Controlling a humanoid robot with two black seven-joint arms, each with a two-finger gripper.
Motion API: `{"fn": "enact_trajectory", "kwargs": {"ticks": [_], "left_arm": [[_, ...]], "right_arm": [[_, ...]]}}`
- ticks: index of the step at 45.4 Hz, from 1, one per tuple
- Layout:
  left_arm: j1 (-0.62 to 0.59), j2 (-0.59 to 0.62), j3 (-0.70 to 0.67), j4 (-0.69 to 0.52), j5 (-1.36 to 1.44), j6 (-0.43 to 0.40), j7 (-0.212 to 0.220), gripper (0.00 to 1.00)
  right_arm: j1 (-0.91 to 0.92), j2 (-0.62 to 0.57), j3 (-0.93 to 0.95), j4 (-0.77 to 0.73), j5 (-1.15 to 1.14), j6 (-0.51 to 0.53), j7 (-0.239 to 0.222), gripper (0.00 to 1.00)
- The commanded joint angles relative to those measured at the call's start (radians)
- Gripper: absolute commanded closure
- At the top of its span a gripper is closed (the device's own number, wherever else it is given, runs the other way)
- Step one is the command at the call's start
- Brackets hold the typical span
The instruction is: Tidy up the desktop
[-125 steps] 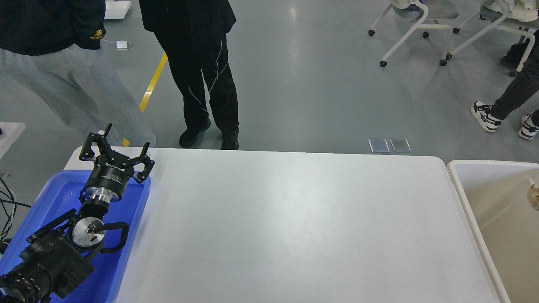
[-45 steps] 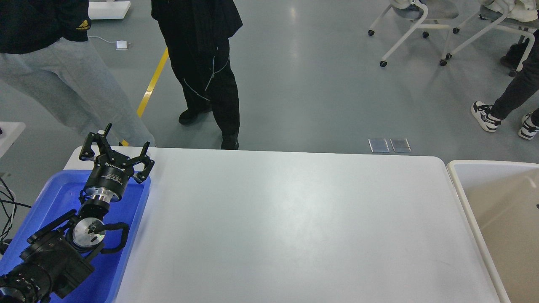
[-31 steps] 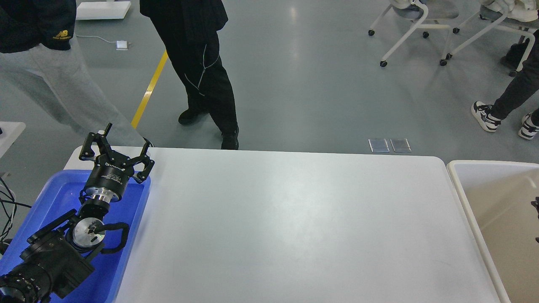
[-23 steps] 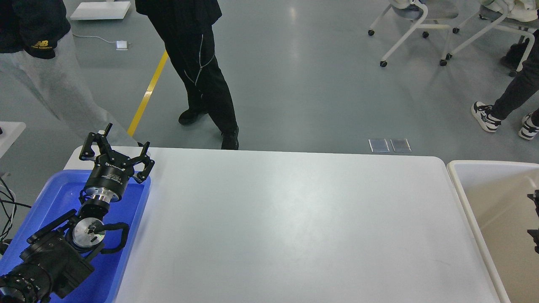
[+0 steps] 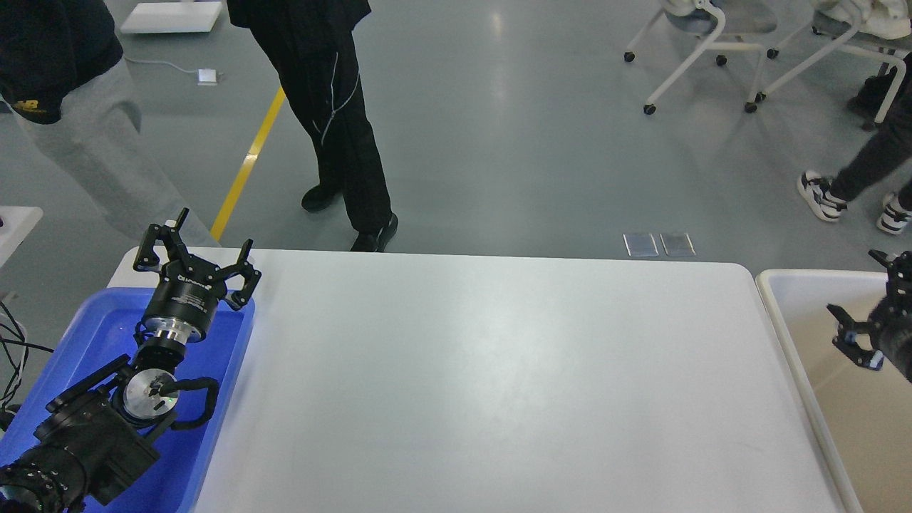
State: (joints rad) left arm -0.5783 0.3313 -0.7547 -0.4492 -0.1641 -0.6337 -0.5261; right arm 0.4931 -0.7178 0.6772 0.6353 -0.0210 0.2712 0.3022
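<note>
Grey, glossy floor fills the background, crossed by a yellow line (image 5: 246, 162) at the left, with two people standing beyond the far edge of the worktop (image 5: 499, 385): one in black trousers (image 5: 335, 121) and one in light grey trousers (image 5: 92, 164). White wheeled chairs (image 5: 712, 43) stand at the upper right, and a seated person's sneakers (image 5: 819, 196) show near the right edge. White and matte with rounded corners, the worktop spans the middle of the view, and its visible surface is bare. At its left lies a blue tray (image 5: 214, 399), its rim just beside the worktop's left edge; at its right stands a beige-white bin (image 5: 784, 313). The left hand (image 5: 198, 249) hovers over the far end of the blue tray, pointing away from the camera, its two fingers spread apart with nothing between them. The right hand (image 5: 866, 303) enters at the right edge above the bin, only partly in view; its fingers look spread and nothing shows between them, though the frame edge cuts off part of it.
</note>
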Motion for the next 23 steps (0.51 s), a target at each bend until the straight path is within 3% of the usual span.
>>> {"fn": "enact_trajectory", "kwargs": {"ticks": [1,11,23], "left_arm": [[0.0,0.0,0.0,0.001,0.0,0.0,0.0,0.0],[0.0,0.0,0.0,0.0,0.0,0.0,0.0,0.0],[-0.002,0.0,0.0,0.0,0.0,0.0,0.0,0.0]], "right_arm": [[-0.111,-0.017,0.214,0.241,0.001,-0.009,0.107,0.0],[-0.131,0.107,0.211,0.247,-0.005,-0.082,0.158,0.0],[-0.148,0.224,0.205,0.247,-0.014,-0.098,0.304,0.0]]}}
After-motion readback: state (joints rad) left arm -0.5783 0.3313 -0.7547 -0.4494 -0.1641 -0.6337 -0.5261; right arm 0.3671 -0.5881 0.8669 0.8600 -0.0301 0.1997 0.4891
